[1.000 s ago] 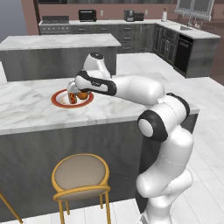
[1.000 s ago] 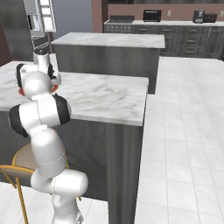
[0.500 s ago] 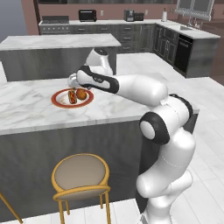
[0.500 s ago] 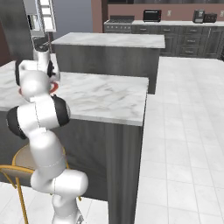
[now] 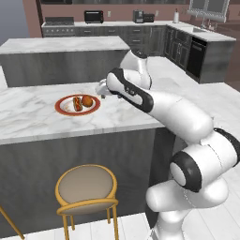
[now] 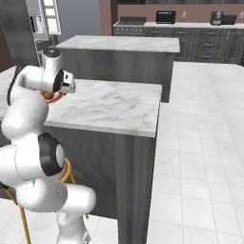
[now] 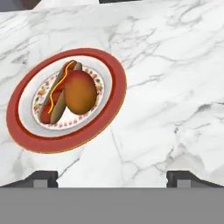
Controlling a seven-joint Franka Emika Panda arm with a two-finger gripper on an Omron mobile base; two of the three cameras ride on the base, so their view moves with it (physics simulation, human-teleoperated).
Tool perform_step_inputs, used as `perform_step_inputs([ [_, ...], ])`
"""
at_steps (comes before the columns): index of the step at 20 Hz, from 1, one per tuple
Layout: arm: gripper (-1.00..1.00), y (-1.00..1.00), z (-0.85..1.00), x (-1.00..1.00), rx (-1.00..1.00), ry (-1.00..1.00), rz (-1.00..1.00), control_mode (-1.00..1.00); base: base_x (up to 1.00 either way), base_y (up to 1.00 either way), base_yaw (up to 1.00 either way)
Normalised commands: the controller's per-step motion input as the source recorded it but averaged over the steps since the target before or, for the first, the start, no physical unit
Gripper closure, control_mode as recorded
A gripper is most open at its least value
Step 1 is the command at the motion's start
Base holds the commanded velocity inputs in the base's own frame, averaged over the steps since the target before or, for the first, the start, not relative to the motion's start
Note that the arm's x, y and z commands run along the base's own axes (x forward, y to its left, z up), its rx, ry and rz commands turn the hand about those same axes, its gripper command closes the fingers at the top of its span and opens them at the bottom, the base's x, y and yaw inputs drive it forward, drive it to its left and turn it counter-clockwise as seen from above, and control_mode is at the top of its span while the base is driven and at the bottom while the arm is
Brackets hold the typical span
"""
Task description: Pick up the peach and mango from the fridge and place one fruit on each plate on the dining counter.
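A white plate with a broad red rim (image 5: 62, 107) (image 7: 114, 94) lies on the marble dining counter (image 5: 117, 115) (image 6: 114, 102). On it sit a hot dog (image 7: 53, 98) and a round orange-red fruit (image 5: 87, 101) (image 7: 80, 91); I cannot tell whether it is the peach or the mango. My gripper (image 5: 101, 89) (image 7: 113, 179) hovers just right of the plate, open and holding nothing, clear of the fruit. Its fingertips (image 7: 43, 178) stand wide apart over bare marble. The fridge (image 6: 42, 16) stands at the far left behind the counter.
A gold-legged round stool (image 5: 87, 183) stands in front of the counter. A second marble island (image 5: 65, 44) lies behind it. Dark wall cabinets with a microwave (image 5: 93, 16) line the back wall. The counter ends at its right edge (image 6: 155, 114), with open tiled floor beyond.
The gripper opened and let go of the fruit, which now rests on the red-rimmed plate. The hand has drawn back to the right of the plate.
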Motion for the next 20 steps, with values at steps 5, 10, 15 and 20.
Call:
perform_step_inputs([
  [5,-1.0,-1.0,-0.01,-1.0,0.0,0.0,-0.2,-1.0,0.0,0.0,0.0],
  [10,-1.0,-1.0,-0.28,-1.0,-0.01,-0.03,-0.16,-1.0,0.0,0.0,0.0],
  [15,-1.0,-1.0,-0.65,-1.0,-0.08,-0.1,-0.13,-1.0,0.0,0.0,0.0],
  [20,-1.0,-1.0,-0.98,-1.0,-0.12,-0.14,-0.07,-1.0,0.0,0.0,0.0],
])
